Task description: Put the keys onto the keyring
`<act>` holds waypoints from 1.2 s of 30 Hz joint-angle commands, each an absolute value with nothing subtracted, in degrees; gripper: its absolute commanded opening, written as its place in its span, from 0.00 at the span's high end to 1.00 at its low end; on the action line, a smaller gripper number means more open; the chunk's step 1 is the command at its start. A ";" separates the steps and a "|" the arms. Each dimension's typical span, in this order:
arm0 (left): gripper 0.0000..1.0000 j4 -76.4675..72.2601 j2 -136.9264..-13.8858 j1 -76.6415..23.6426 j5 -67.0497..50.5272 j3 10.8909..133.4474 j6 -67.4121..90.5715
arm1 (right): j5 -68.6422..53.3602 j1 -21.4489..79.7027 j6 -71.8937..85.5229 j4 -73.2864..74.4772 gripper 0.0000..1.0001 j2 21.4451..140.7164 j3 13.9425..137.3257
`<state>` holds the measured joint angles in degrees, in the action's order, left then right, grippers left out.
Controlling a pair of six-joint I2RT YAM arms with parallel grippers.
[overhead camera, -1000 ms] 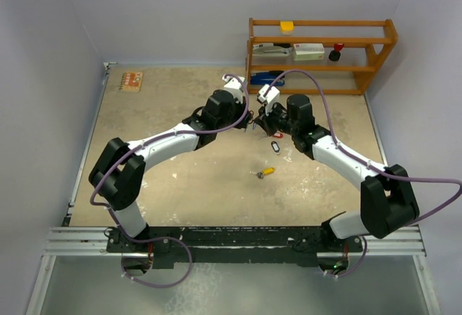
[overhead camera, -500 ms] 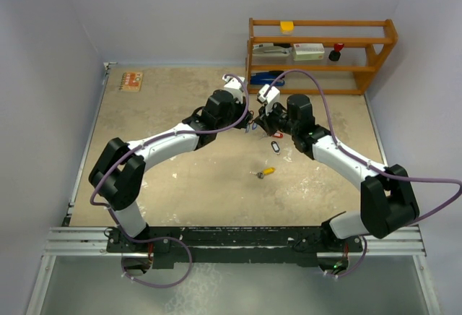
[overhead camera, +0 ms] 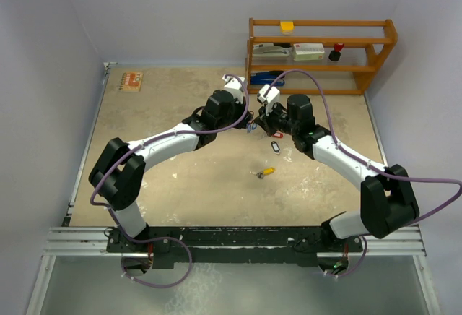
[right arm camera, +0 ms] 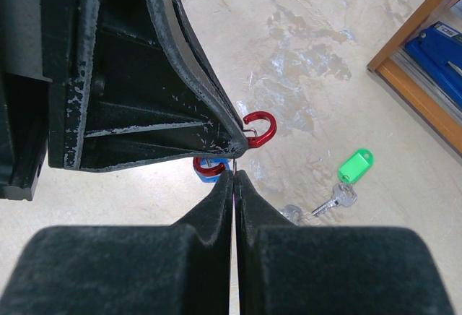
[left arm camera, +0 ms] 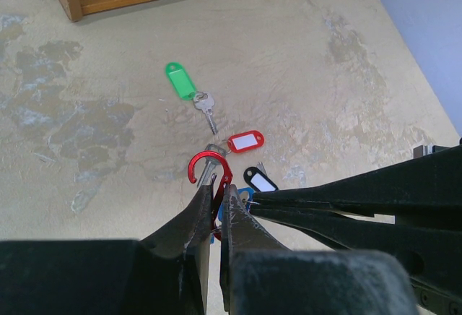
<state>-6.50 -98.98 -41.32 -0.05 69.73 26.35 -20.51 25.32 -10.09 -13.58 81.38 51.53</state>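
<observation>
The keyring, a red carabiner (left arm camera: 211, 168), stands up between the fingers of my left gripper (left arm camera: 216, 189), which is shut on it above the table. My right gripper (right arm camera: 234, 173) is shut on the thin metal loop of a blue-tagged key (left arm camera: 243, 195), its tips pressed against the carabiner (right arm camera: 261, 128). The two grippers meet in the top view, left (overhead camera: 249, 122) and right (overhead camera: 259, 123). On the table lie a green-tagged key (left arm camera: 181, 82), a red-tagged key (left arm camera: 245, 141), a black-tagged key (left arm camera: 260, 180) and, nearer the arms, a yellow-tagged key (overhead camera: 267, 172).
A wooden shelf (overhead camera: 317, 55) with boxes and small items stands at the back right, close behind the grippers. A small orange board (overhead camera: 131, 80) lies at the back left. Side walls enclose the beige table.
</observation>
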 commanded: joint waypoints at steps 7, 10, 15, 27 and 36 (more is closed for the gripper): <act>1.00 -8.26 -98.76 -41.66 -1.84 71.50 25.67 | -22.39 25.14 -10.99 -15.03 1.00 80.71 52.47; 1.00 -8.23 -98.84 -41.66 -1.91 71.50 25.40 | -22.86 25.14 -11.05 -15.03 1.00 80.60 52.55; 1.00 -8.62 -99.04 -41.65 -2.60 71.21 24.84 | -23.77 25.14 -11.40 -14.36 1.00 80.94 52.91; 1.00 -9.49 -99.28 -41.59 -3.78 70.84 23.91 | -24.62 25.14 -12.01 -13.65 1.00 81.04 53.26; 1.00 -9.86 -99.31 -41.62 -3.56 70.85 24.28 | -25.11 25.14 -12.91 -13.38 1.00 81.30 53.35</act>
<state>-6.37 -99.53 -41.32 -1.58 69.73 24.43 -23.49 25.10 -11.64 -12.27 81.38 51.53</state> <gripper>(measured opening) 0.023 0.005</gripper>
